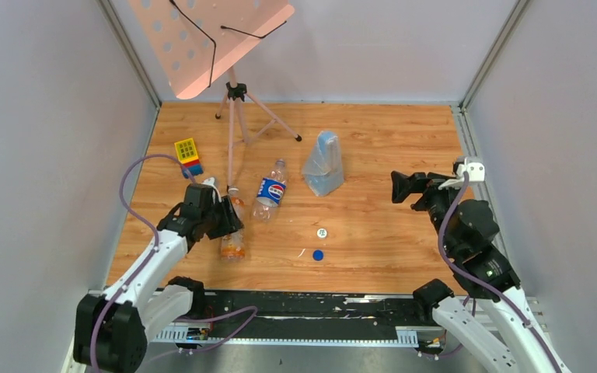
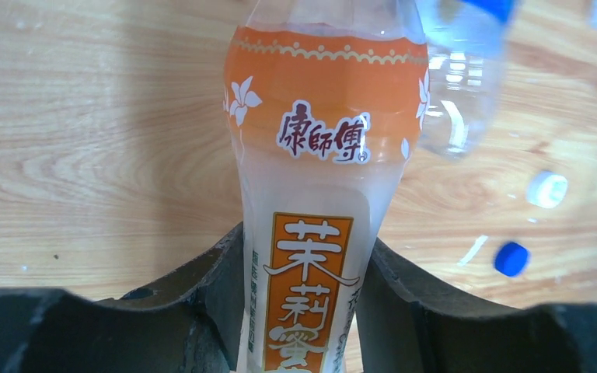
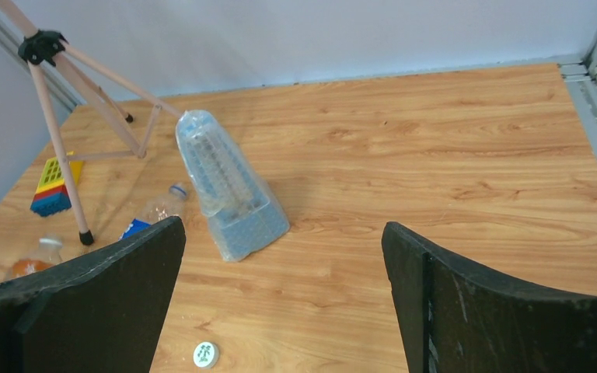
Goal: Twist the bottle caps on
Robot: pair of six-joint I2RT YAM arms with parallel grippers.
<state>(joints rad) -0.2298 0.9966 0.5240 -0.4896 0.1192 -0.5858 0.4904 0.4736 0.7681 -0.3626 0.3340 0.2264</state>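
My left gripper [image 1: 219, 219] is shut on the orange-labelled bottle [image 1: 233, 245]. In the left wrist view both fingers [image 2: 202, 311] press the sides of the orange bottle [image 2: 322, 155]. The Pepsi bottle [image 1: 270, 190] lies on its side just right of it and shows in the left wrist view [image 2: 459, 85]. The Pepsi bottle's mouth points to the back. The white cap [image 1: 321, 232] and the blue cap [image 1: 318, 254] lie loose on the table right of the bottles, also in the left wrist view: white cap [image 2: 547, 189], blue cap [image 2: 511, 258]. My right gripper [image 1: 404, 186] is open and empty above the table, far right of the caps.
A bluish see-through plastic bag [image 1: 324, 163] stands behind the caps. A music stand's tripod [image 1: 237, 116] stands at the back left, one foot near the Pepsi bottle. A stack of toy bricks [image 1: 188, 155] sits left of it. Walls close in on three sides.
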